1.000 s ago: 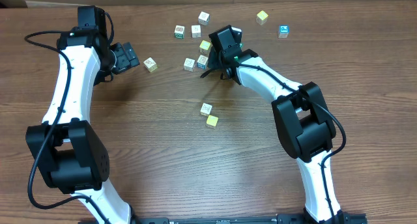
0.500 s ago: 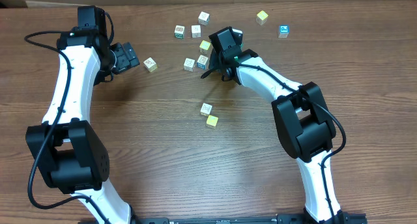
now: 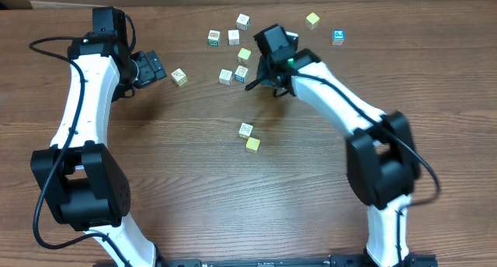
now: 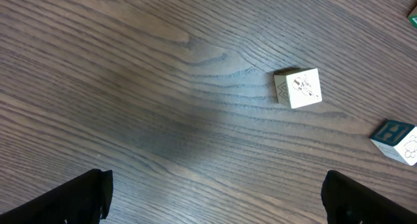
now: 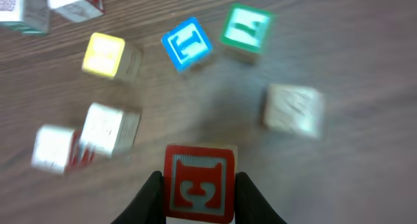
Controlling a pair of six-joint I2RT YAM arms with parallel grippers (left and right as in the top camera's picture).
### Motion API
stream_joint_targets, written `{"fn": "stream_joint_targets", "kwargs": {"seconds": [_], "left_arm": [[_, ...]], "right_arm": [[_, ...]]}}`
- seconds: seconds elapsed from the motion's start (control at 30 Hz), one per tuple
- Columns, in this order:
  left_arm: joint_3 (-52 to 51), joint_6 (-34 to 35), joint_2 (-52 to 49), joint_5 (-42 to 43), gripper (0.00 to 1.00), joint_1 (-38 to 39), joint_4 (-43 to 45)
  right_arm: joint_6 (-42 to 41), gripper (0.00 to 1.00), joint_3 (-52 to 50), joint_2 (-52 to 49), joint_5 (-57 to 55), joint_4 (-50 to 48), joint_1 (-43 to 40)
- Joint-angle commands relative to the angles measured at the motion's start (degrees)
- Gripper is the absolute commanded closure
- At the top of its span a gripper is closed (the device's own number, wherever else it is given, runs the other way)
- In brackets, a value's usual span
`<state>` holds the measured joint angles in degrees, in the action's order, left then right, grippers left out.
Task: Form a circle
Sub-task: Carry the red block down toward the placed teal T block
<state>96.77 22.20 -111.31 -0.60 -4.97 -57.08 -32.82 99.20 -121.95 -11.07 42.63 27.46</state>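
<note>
Clamping red-printed cube (image 5: 199, 178), right end effector (image 5: 199, 193); circle (image 5: 107, 126) just ahead-left; left end effector (image 4: 218, 198) released.

open table (image 3: 178, 174) left of centre – cube cluster (image 3: 234, 36) hems right gripper (image 5: 199, 188) (red cube (image 5: 199, 172) in jaws), two stray cubes (image 3: 246, 130) mid-table

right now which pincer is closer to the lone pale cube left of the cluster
Left. The left pincer is open just left of that pale cube. The right pincer, gripping a red-printed cube, is beyond the cluster to the cube's right.
</note>
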Motion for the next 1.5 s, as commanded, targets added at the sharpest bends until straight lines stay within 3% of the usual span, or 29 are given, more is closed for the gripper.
{"fn": "stream_joint_targets", "kwargs": {"seconds": [0.0, 0.17, 0.33, 0.73, 1.0, 1.1, 1.17, 1.27, 1.33, 1.47], "left_arm": [[0.9, 0.5, -0.4, 0.4, 0.00, 0.1, 0.1], [0.9, 0.5, -0.4, 0.4, 0.00, 0.1, 0.1], [0.9, 0.5, -0.4, 0.4, 0.00, 0.1, 0.1], [0.9, 0.5, -0.4, 0.4, 0.00, 0.1, 0.1], [0.9, 0.5, -0.4, 0.4, 0.00, 0.1, 0.1], [0.9, 0.5, -0.4, 0.4, 0.00, 0.1, 0.1], [0.9, 0.5, -0.4, 0.4, 0.00, 0.1, 0.1], [0.9, 0.5, -0.4, 0.4, 0.00, 0.1, 0.1], [0.9, 0.5, -0.4, 0.4, 0.00, 0.1, 0.1], [0.9, 0.5, -0.4, 0.4, 0.01, 0.1, 0.1]], "right_arm": [[0.2, 0.84, 1.8, 7.7, -0.7, 6.4, -0.2], [0.2, 0.87, 1.3, 8.0, 4.7, 17.1, -0.2], [0.2, 0.86, -2.4, 7.1, 9.9, 20.0, -0.1], [-0.7, 0.81, -14.1, 7.1, 15.5, 12.2, -0.2], [-6.9, 0.77, -20.3, 7.1, 15.7, 5.4, -0.1], [-6.9, 0.60, -20.5, 7.1, 15.7, 5.0, -0.1], [-6.9, 0.39, -20.5, 7.1, 15.7, 4.6, -0.2], [-6.9, 0.20, -20.5, 7.1, 15.7, 4.2, -0.2], [-6.9, 0.01, -20.5, 7.1, 15.7, 3.9, -0.2], [-6.8, 0.00, -20.5, 7.1, 15.7, 2.6, -0.2]]}}
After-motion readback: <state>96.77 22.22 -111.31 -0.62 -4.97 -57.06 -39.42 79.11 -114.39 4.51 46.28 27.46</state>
